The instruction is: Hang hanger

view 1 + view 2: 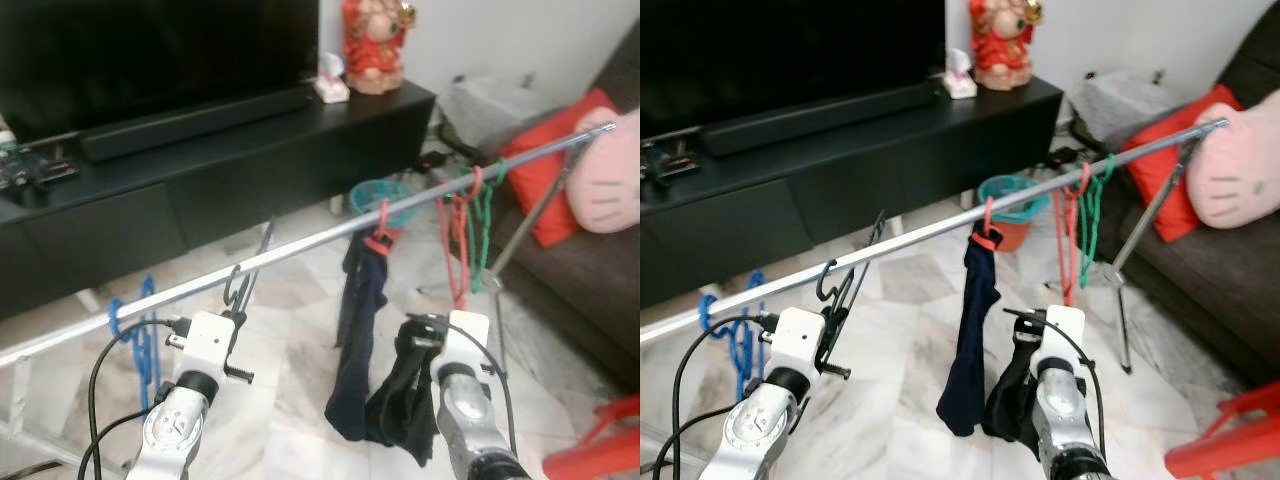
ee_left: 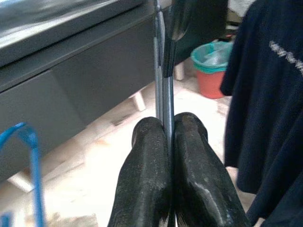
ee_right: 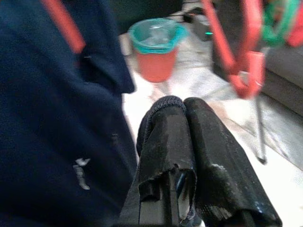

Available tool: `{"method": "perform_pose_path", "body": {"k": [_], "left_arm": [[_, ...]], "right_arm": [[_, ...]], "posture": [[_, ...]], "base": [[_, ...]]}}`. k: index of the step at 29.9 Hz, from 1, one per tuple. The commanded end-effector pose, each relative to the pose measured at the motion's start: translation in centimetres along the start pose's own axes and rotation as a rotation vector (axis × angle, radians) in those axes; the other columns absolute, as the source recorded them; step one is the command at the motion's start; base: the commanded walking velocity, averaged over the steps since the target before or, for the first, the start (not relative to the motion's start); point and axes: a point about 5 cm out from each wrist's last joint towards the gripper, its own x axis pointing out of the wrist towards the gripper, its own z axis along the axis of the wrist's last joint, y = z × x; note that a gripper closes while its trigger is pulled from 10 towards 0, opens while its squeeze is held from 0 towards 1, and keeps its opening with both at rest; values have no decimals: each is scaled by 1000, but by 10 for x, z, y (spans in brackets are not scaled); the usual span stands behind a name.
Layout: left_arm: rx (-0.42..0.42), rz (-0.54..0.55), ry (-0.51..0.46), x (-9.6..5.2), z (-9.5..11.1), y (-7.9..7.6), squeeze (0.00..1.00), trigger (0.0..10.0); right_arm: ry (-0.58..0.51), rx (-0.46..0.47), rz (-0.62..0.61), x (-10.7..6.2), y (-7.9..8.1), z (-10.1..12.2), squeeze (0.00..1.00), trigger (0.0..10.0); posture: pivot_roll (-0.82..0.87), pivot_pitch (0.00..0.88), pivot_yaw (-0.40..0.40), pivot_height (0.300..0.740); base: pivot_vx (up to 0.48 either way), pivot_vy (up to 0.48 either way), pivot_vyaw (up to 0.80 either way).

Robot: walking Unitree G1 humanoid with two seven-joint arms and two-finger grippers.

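Grey hanger (image 2: 160,71) upright, held in the left gripper

Soft even daylight, blurred wrist-view backgrounds.

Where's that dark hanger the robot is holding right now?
The dark hanger is off the metal rail, pinched in the left tool, between the blue hanger and the navy shirt.

Both arms are silver metal with round, dial-like wrist joints. Each ends in a white, boxy housing carrying a black connector, and black cables loop from the housings back along the forearms. The left gripper (image 2: 168,142) and the right gripper (image 3: 184,123) each have two long, matte black, round-tipped fingers.
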Motion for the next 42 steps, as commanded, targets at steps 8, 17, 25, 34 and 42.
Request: {"method": "perform_pose_path", "body": {"k": [8, 17, 25, 34, 42], "left_arm": [[-1, -14, -5, 0, 0, -4, 0, 10000], [-10, -28, -10, 0, 1, -7, 0, 10000], [-25, -32, -6, -1, 0, -6, 0, 10000], [-56, -11, 24, -1, -5, -6, 0, 10000], [-75, -7, 25, -1, -5, -7, 0, 10000]], "right_arm": [[-48, 13, -17, 4, -5, 10, 0, 10000], [-45, 7, -21, 4, -6, 10, 0, 10000], [-40, 13, -26, 4, -6, 9, 0, 10000], [-36, 11, -19, 4, -6, 9, 0, 10000], [-46, -15, 10, 4, -3, 11, 0, 10000]], "posture": [[19, 0, -23, 740], [19, 0, -24, 740], [20, 0, -23, 740], [18, 0, -27, 740], [20, 0, -33, 740]], "base": [[0, -299, 271], [0, -303, 0], [0, -289, 0], [0, 0, 0], [0, 0, 70]]}}
